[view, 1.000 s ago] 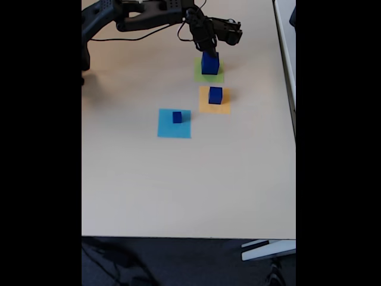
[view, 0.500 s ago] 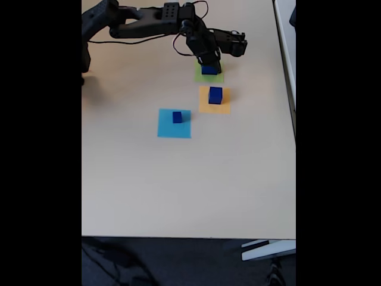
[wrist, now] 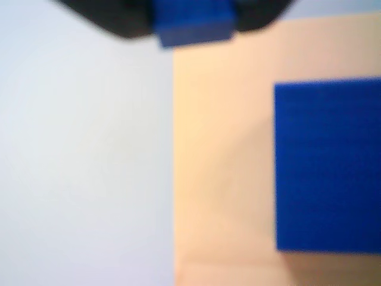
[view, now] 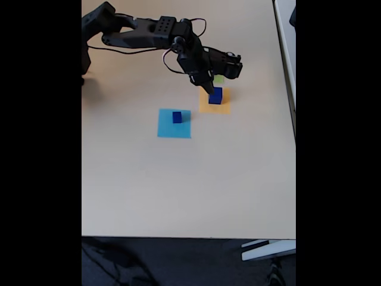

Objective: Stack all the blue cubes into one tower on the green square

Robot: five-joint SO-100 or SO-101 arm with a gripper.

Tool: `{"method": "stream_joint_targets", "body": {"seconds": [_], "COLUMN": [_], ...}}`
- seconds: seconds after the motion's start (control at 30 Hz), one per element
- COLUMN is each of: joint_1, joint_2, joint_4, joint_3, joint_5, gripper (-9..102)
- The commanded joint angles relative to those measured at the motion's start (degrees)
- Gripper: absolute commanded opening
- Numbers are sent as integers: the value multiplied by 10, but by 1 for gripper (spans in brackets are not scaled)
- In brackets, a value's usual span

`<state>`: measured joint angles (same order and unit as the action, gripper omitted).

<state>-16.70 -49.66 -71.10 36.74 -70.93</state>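
Fingers (view: 209,89) hang just above the orange square's blue cube (view: 215,96).

Fixed view brightness: bright, even daylight; table (view: 178,179) pale w/ mild washout.
Fixed view framing: wide black bars at left & right of frame; floor strip at bottom dark.
Fixed view shadows: soft, faint; small dark patch under arm (view: 149,33) at upper left, thin shade beside cube on orange square (view: 214,102).
Fixed view sharpness: low-res, slightly soft, small cubes lack detail.
Wrist view focus: blur mainly on near gripper & held cube; big blue cube (wrist: 327,167) at right has fairly crisp edges.
Wrist view tone: left half bleached pale grey-blue, no glare spots.
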Motion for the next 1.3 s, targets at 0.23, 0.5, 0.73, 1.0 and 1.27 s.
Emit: {"method": "stream_joint_targets", "body": {"seconds": [0.23,0.5,0.73,1.0,1.27], "joint_1": [-9,-30,-54,-76,-79], "joint_2": [-236,-279,-317,-330,-336], "joint_4": [113,190,274,278,279], "joint_3": [277,415,533,557,571], "joint_5": [-4,7,23,51,52], "gripper": [2,1,1,1,1]}}
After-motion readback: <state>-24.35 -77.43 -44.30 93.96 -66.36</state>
